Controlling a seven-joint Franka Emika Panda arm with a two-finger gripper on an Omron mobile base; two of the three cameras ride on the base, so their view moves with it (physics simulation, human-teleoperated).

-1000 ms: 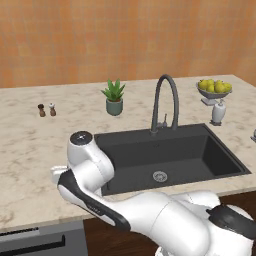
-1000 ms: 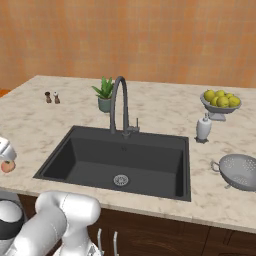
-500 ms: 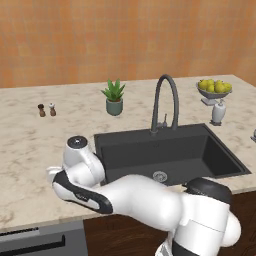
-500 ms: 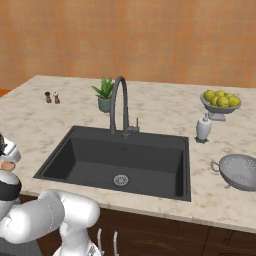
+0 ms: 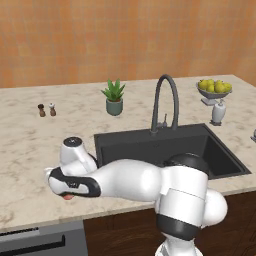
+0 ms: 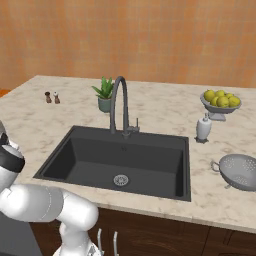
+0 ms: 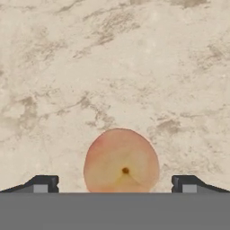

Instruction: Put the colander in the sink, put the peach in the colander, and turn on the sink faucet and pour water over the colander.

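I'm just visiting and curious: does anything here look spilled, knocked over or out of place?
Nothing is spilled or toppled. The peach sits on the bare counter between the open fingers, and the colander rests on the counter right of the empty sink, not in it.

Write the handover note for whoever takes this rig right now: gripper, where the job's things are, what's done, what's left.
Gripper: open, low over the counter left of the sink, fingertips either side of the peach, not yet closed on it.
Peach: on the marble counter, between the open fingers.
Colander: on the counter right of the sink, not in the basin.
Sink: holds nothing but its drain.
Faucet: no water running.
Done: nothing completed.
Left: colander into the sink, peach into the colander, faucet on over it. Consider moving the colander first.
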